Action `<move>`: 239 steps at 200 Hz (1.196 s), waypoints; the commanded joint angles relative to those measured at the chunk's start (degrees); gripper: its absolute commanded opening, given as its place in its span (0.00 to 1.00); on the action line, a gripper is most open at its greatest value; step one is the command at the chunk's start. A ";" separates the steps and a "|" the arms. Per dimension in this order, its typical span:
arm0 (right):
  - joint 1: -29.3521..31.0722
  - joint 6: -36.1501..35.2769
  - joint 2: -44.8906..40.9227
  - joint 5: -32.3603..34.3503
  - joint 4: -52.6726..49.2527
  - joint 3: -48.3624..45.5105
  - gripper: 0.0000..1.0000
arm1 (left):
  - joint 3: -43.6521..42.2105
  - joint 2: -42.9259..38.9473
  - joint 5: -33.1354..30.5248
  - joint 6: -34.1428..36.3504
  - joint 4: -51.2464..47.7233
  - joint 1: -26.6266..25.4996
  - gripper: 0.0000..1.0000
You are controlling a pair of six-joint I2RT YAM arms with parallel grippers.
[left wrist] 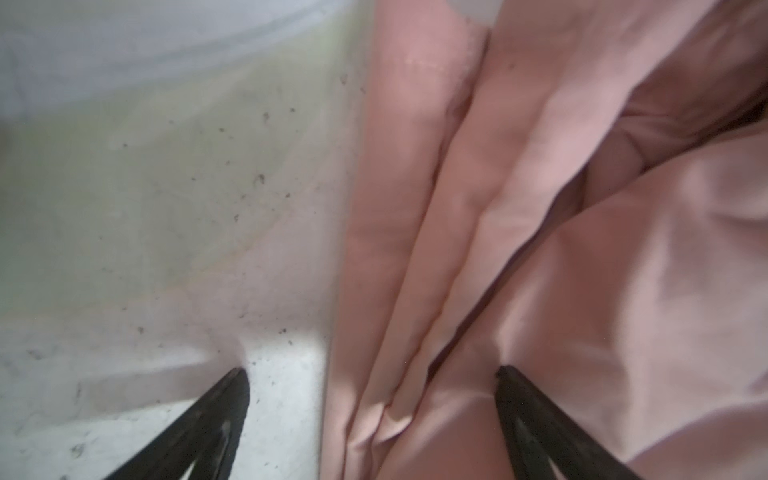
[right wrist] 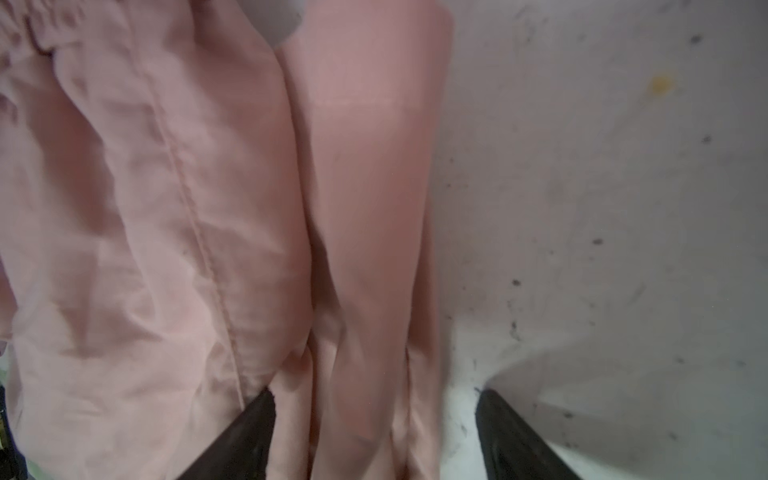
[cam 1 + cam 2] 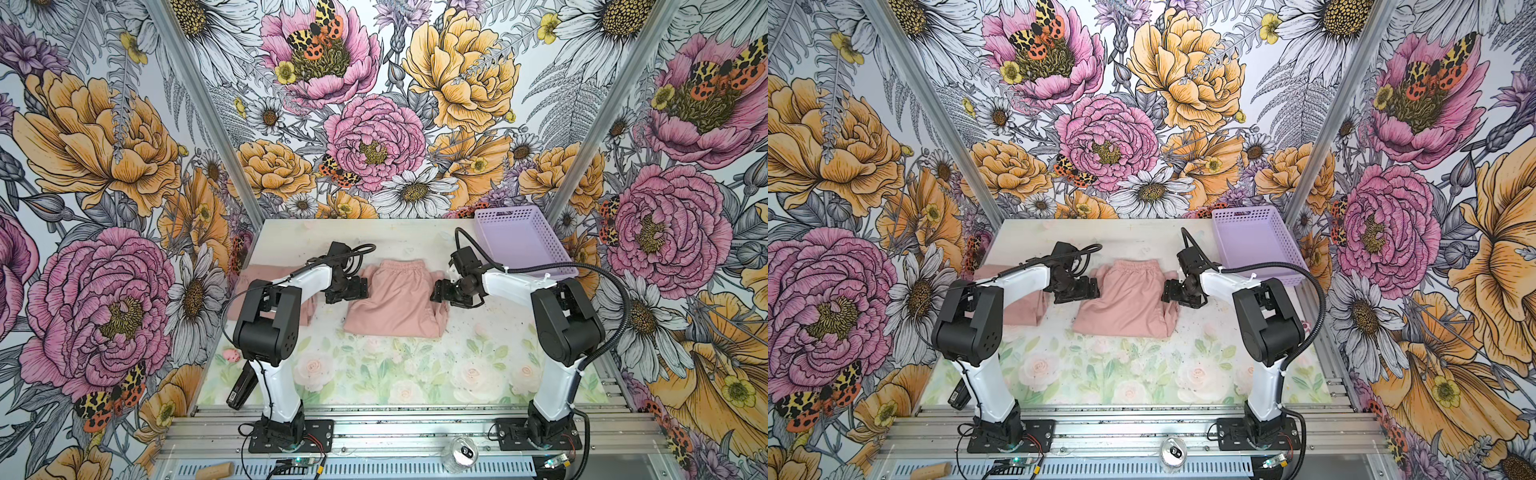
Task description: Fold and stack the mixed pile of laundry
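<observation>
1. I take the pink shorts (image 3: 397,297) as my landmark. They lie flat mid-counter (image 3: 374,374), elastic waistband toward the back wall, legs folded under along both side edges.
2. Left tool (image 1: 372,370): jaws stand apart and hold nothing. In the left wrist view one finger is over bare counter, one over the shorts' folded edge, straddling it.
3. Right tool (image 2: 374,392): jaws likewise apart and empty, straddling the opposite folded edge.
4. I judge both tools sit at the shorts' flanks because the side folds have just been laid and let go; the next fold likely brings hem to waistband.
5. A second pink garment (image 3: 249,286) lies left of the shorts, partly hidden by the left arm. I judge it an already folded piece, the start of the stack.
6. The lavender basket (image 3: 521,241) stands right of and behind the shorts, empty as far as I see.
7. Writing: no legible print or label on either garment; none readable elsewhere.
</observation>
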 commanded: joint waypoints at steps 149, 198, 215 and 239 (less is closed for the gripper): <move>1.56 -0.78 4.30 1.18 1.45 1.19 0.38 | -0.07 2.68 0.13 -3.46 1.97 -0.56 0.59; -0.53 -1.40 4.06 1.00 1.41 0.57 0.29 | -1.87 1.65 -1.01 -5.25 2.35 1.42 0.38; -0.52 -1.58 3.69 -0.10 1.40 0.59 0.29 | -2.25 0.88 -0.74 -5.36 2.46 1.52 0.38; -0.59 -1.92 1.12 -1.67 1.72 -0.53 0.43 | -3.04 -1.46 0.39 -5.38 3.47 1.45 0.50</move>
